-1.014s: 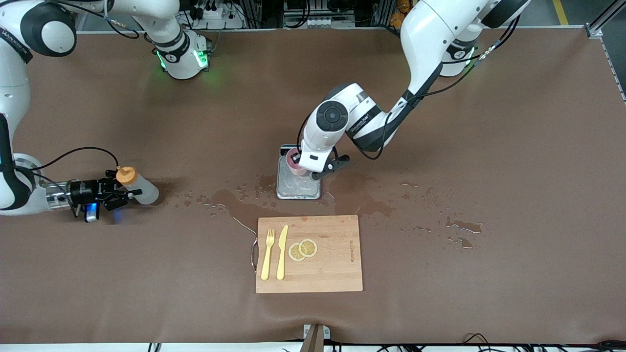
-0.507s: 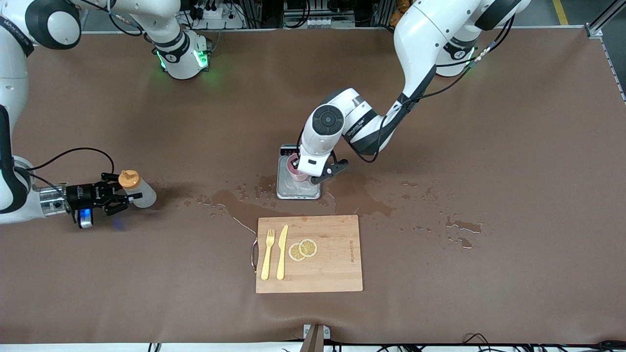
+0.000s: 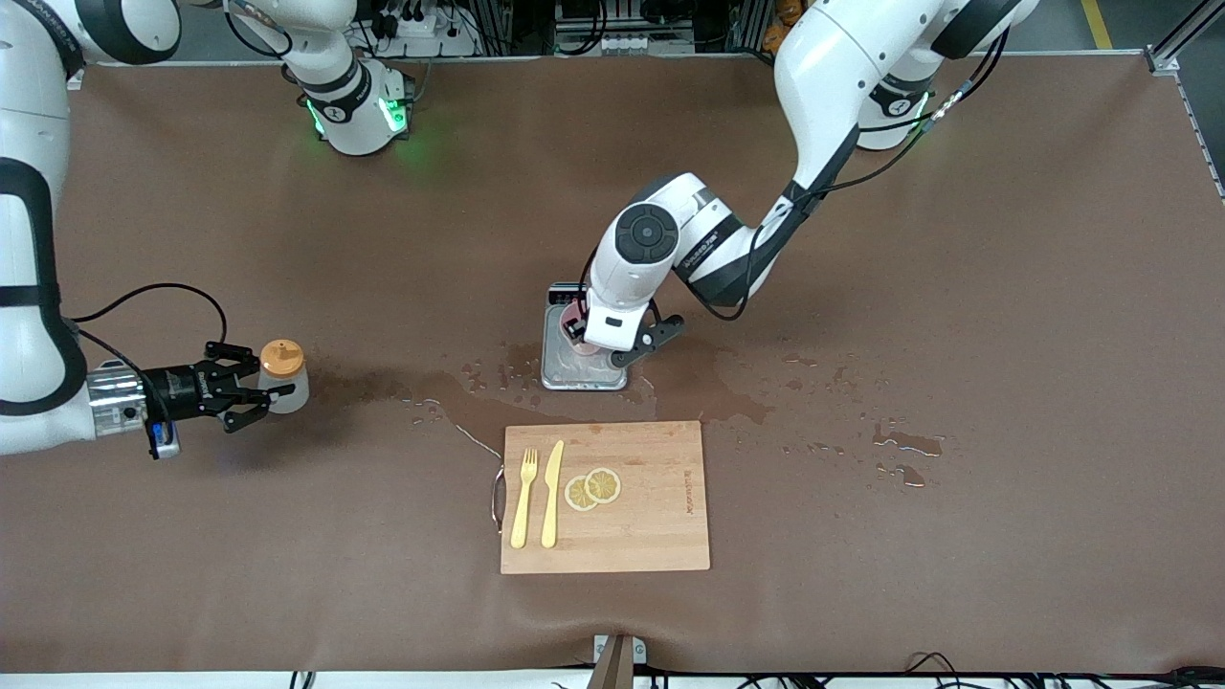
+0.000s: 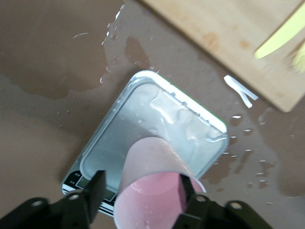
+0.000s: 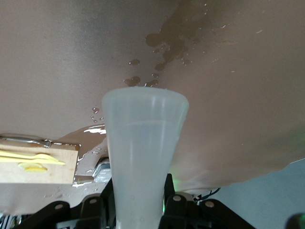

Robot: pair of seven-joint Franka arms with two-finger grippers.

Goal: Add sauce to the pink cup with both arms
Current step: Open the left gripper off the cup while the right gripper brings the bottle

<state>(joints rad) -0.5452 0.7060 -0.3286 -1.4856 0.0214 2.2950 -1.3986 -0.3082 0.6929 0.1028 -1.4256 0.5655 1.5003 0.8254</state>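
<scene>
The pink cup [image 4: 152,167] stands on the steel scale [image 3: 560,368] at the table's middle. In the front view only its lower edge [image 3: 586,350] shows under the left wrist. My left gripper [image 4: 140,191] is open with one finger inside the cup and the other outside it. One finger [image 4: 183,191] is against the wall and the other finger [image 4: 97,188] is a little apart from it. My right gripper [image 3: 256,392] is shut on the sauce bottle [image 3: 285,375], below its orange cap [image 3: 281,357], over the table at the right arm's end. The whitish body [image 5: 143,143] fills the right wrist view.
A wooden cutting board [image 3: 651,517] lies nearer the front camera than the scale. It carries a yellow fork [image 3: 523,498], a yellow knife [image 3: 551,493] and lemon slices [image 3: 593,488]. Spilled liquid [image 3: 459,397] spreads across the brown table around the scale.
My right gripper has swung the bottle from lying slantwise to cap-up and shifted it slightly. My left gripper has opened at the cup.
</scene>
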